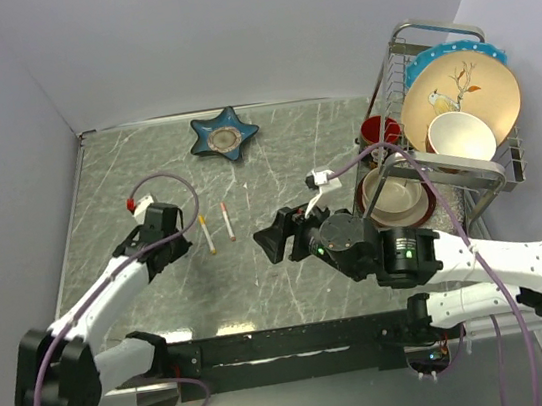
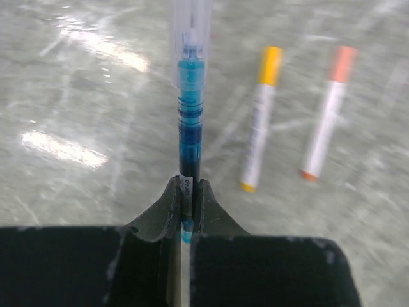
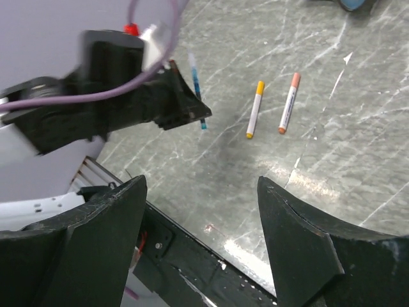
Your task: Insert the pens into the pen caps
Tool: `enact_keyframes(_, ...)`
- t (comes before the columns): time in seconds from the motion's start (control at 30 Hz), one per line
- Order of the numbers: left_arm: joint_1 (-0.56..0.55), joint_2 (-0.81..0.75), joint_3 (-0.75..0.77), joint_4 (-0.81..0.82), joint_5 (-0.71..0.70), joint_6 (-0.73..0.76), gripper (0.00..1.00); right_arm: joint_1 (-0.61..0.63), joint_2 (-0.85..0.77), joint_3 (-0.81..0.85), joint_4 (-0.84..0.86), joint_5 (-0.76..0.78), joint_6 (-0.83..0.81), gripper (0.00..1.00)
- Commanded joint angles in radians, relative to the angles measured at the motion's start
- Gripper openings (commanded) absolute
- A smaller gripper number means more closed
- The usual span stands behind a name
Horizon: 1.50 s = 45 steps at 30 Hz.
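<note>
From above, the left tool is hovering just beside two white pens lying nearly parallel on the desk. The yellow pen is lying nearer to it, with the orange pen just past. The right tool is waiting on their other side, pointing toward them. In the left wrist view, the left tool's jaws are pressing together on a blue pen near one end; its far part is sitting inside a wider clear sleeve that is running out of frame. Beyond it, the yellow cap and the orange cap are lying at the far ends of their pens, in line and touching; whether they are fully seated cannot be told. In the right wrist view, the right tool's jaws are gaping wide with nothing between them, short of the pens. Judging from this, the step is calling for the left tool to let go of the blue pen. The right tool should be staying open and waiting. The left tool should then be opening and moving away from the blue pen.
</note>
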Motion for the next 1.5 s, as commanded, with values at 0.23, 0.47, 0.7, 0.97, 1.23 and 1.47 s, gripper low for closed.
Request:
enact_keyframes(0.23, 0.029, 0.249, 0.028, 0.099, -0.009, 0.028, 0.12, 0.0, -0.073, -0.015, 0.02, -0.02, -0.036, 0.78)
enact_keyframes(0.47, 0.029, 0.206, 0.06, 0.003, 0.016, 0.019, 0.48, 0.0, -0.071, -0.004, 0.018, -0.028, -0.039, 0.79)
enact_keyframes(0.7, 0.029, -0.097, 0.132, -0.066, 0.138, 0.108, 0.74, 0.0, -0.039, 0.017, 0.001, -0.035, -0.032, 0.79)
enact_keyframes(0.97, 0.027, -0.444, 0.089, 0.023, 0.474, 0.254, 0.99, 0.0, -0.019, 0.049, -0.02, 0.024, -0.003, 0.89)
enact_keyframes(1.23, 0.027, -0.682, -0.007, 0.198, 0.747, 0.26, 0.99, 0.0, -0.001, 0.063, -0.048, 0.061, 0.048, 1.0)
enact_keyframes(1.47, 0.027, -0.733, -0.001, 0.173, 0.777, 0.286, 0.99, 0.0, -0.004, 0.013, -0.008, 0.024, 0.034, 1.0)
